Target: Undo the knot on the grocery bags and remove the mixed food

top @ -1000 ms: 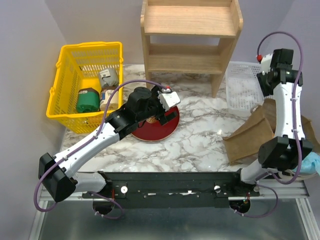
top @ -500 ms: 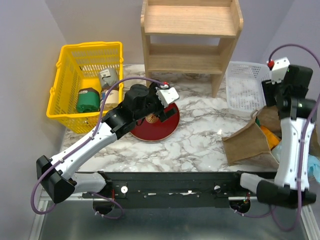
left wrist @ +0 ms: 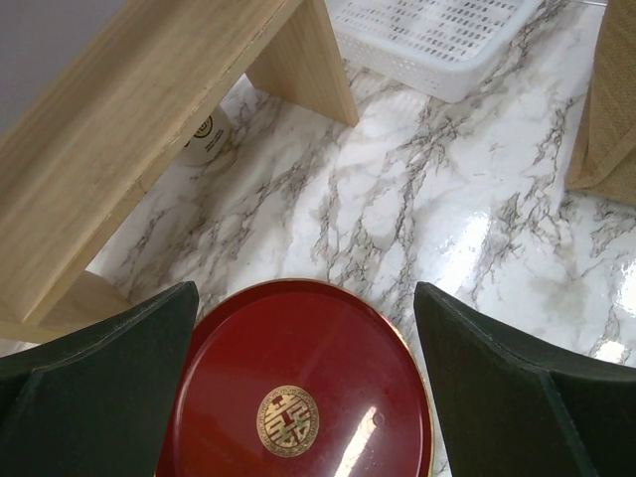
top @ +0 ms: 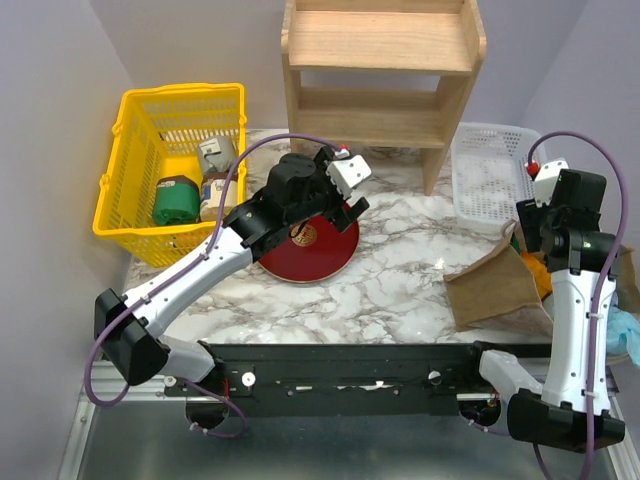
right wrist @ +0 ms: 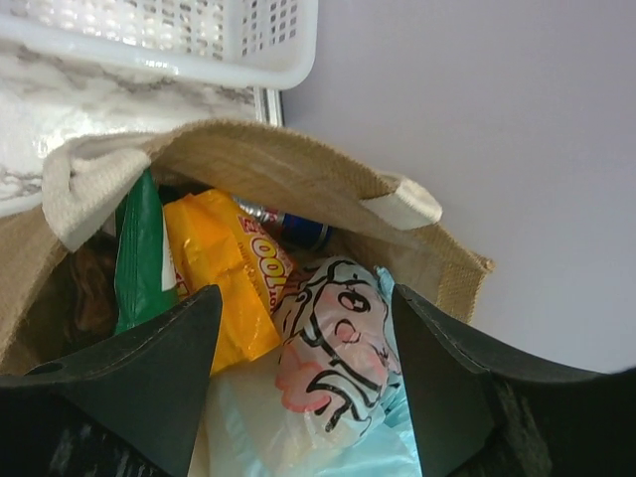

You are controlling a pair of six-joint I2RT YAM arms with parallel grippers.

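Right edge of tabletop: brown woven bag [top: 495, 285] gapes, thin blue plastic bag [right wrist: 338, 358] inside | likely soft, slippery, light; best pinched at its gathered film | right fingers [right wrist: 139, 388] spread, empty, above it | left fingers [left wrist: 99, 388] wide over red plate [left wrist: 298, 368]

Pale lilac walls [top: 60, 60] fill the upper left and upper right of the top view. Another runs behind a light wooden shelf unit [top: 380, 45] at the top centre. The shelf unit stands at the far edge of a table [top: 400, 270], whose white, grey-veined marble top spans the middle of the frame. Soft, even light leaves bright glare patches on the marble. A dull grey metal surface [top: 350, 450] runs along the bottom edge.
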